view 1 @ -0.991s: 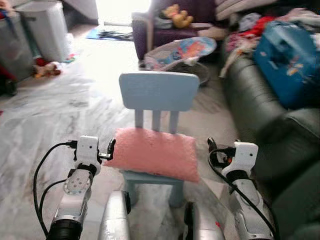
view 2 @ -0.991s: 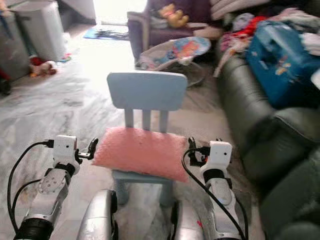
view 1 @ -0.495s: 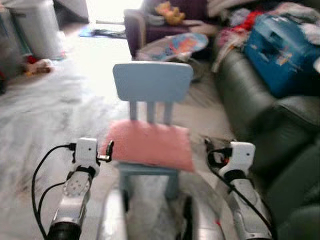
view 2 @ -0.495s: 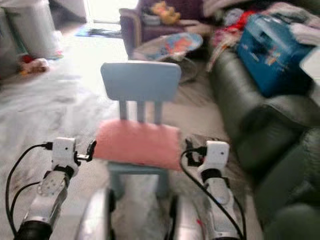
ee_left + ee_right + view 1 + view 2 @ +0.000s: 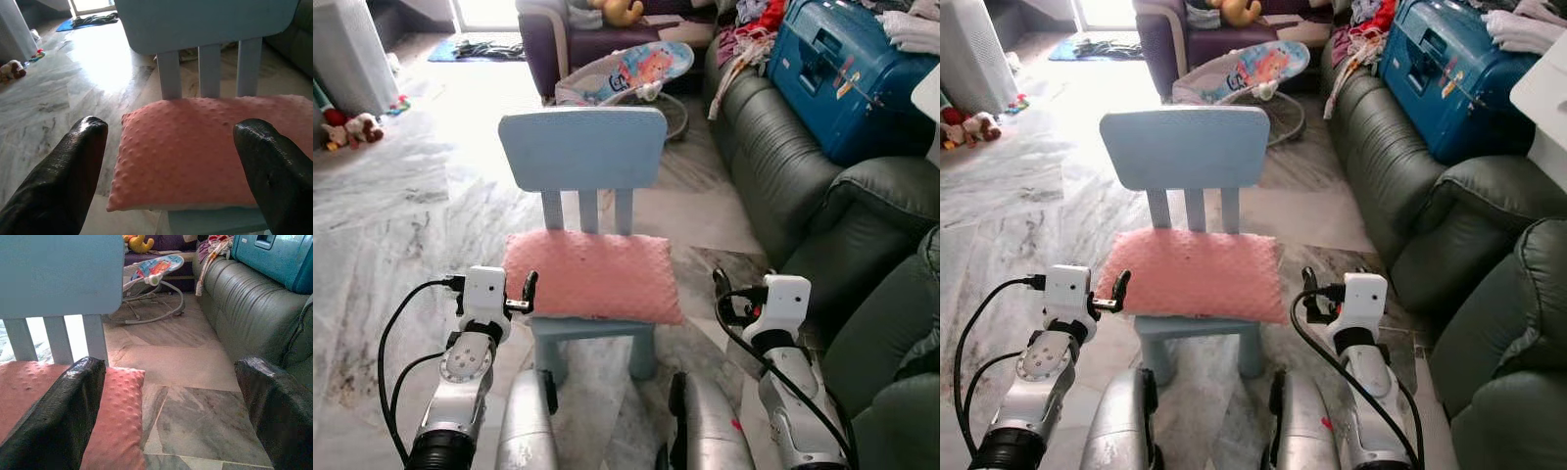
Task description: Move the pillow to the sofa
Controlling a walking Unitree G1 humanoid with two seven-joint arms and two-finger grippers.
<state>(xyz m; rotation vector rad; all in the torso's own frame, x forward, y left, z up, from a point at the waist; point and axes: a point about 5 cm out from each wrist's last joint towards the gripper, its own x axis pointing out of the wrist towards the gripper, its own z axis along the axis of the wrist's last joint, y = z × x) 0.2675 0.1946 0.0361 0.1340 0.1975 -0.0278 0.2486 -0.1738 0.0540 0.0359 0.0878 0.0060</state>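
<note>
Marble floor (image 5: 401,215) looks sharp now — the blur is gone. Both open tools, left tool (image 5: 524,294) and right tool (image 5: 724,294), have drawn closer beside the pink pillow (image 5: 590,277) on the blue chair (image 5: 582,147) — grab comes next.

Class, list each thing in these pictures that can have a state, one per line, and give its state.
pillow: lying flat on the chair seat, not gripped.
chair: upright on the floor.
left pincer: open, by the pillow's left end.
right pincer: open, beside the pillow's right end.
blue suitcase: shut, on the sofa.
</note>
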